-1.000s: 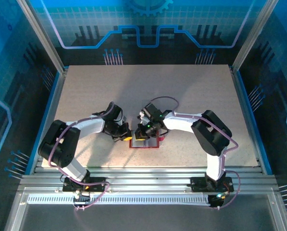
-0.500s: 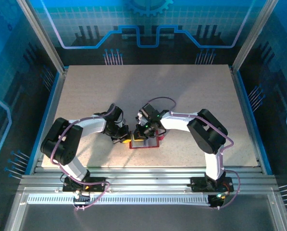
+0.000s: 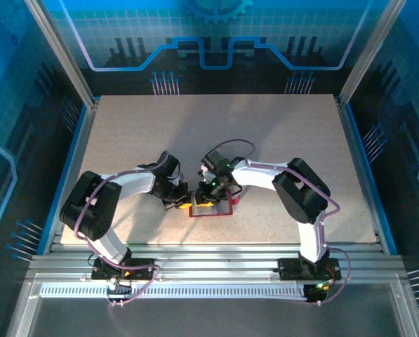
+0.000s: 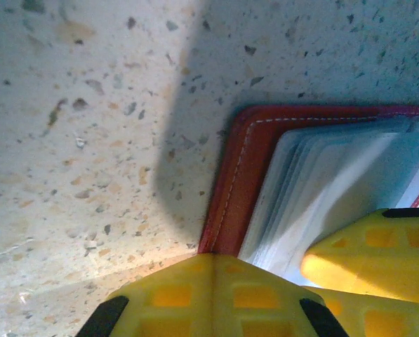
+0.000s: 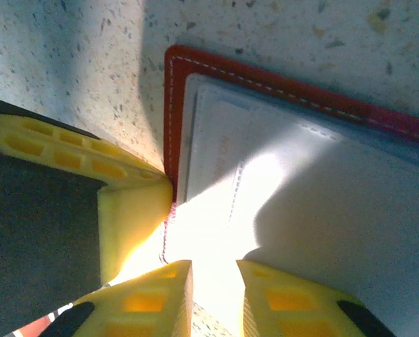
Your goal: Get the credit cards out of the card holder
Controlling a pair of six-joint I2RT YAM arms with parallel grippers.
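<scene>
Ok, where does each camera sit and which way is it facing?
Top external: fixed above and behind the bases, looking down on the table; both arms show, left gripper and right gripper meeting over the card holder.
Left wrist: on the left arm, looks down past the left gripper at the card holder's red corner.
Right wrist: on the right arm, looks down past the right gripper at its pale inner pockets.
Shared: both wrist views show the holder's stitched red edge.

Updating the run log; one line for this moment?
left gripper: shut, at card holder corner | right gripper: slightly open at its edge | card holder: lying open
</scene>
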